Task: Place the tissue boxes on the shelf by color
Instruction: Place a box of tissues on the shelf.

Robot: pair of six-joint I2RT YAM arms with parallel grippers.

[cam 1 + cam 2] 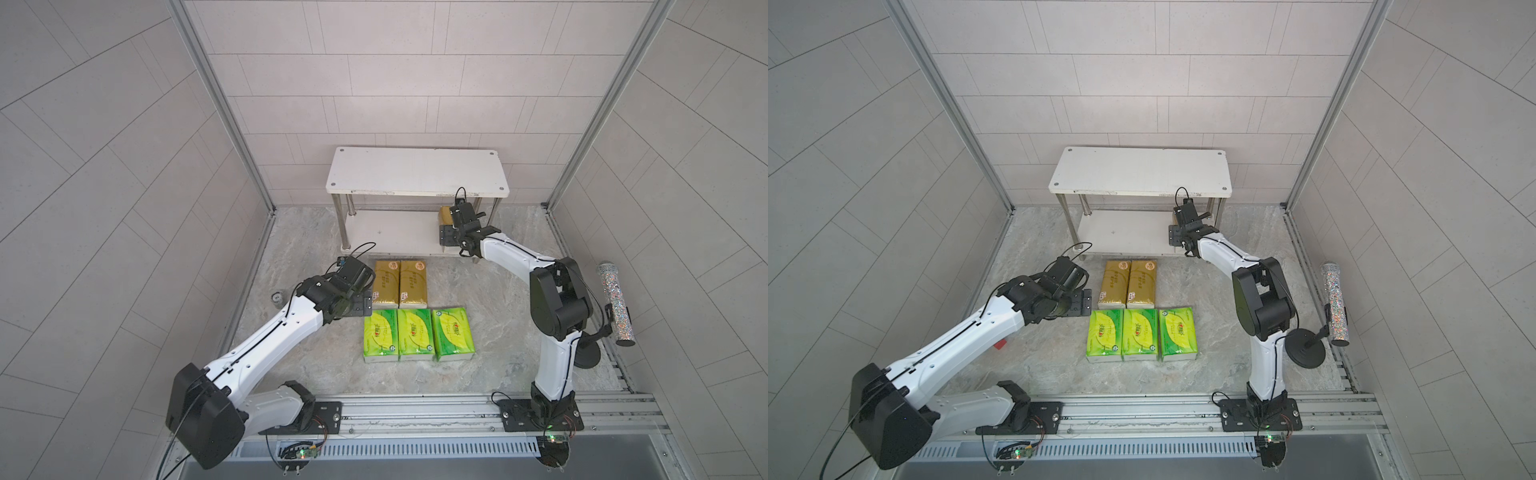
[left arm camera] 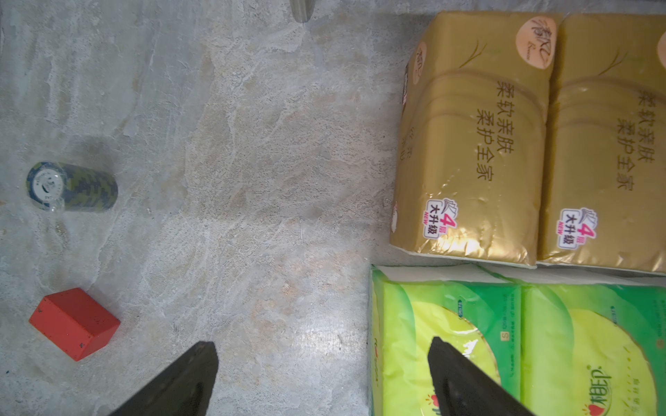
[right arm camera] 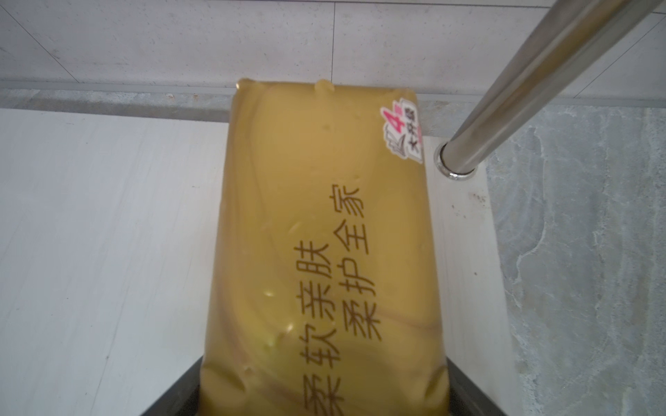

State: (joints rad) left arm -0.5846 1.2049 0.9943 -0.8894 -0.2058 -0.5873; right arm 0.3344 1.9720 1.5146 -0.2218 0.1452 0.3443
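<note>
The jaws of your left gripper point(image 2: 322, 342) stand wide open and hold nothing; in its wrist view one fingertip shows over the nearest green pack point(image 2: 403, 324) and the other over the bare table point(image 2: 252, 180). The jaws of your right gripper point(image 3: 323, 362) stand on both sides of a gold pack point(image 3: 324, 216), close against its flanks, but you cannot tell from the pictures if they press it or only touch it. This gold pack lies flat on the lower board point(image 3: 108, 234) of the shelf point(image 1: 415, 170), at the right end of this board, just beside a shiny metal leg point(image 3: 522, 90). In both top views the upper board point(image 1: 1142, 170) hides most of it, and only a small gold corner shows beside the black wrist. On the table in front of the shelf you see two more gold packs point(image 1: 392, 286) side by side and touching, and directly before them a row of three green packs point(image 1: 415, 334), also touching one another. The left gripper is just beside the left one of the two gold packs. To the left of the packs, a red block point(image 2: 74, 322) and a small dark patterned roll point(image 2: 72, 185) lie on the table, well apart from them. A glittery cylinder point(image 1: 617, 303) on a black stand is near the right edge of the table.
</note>
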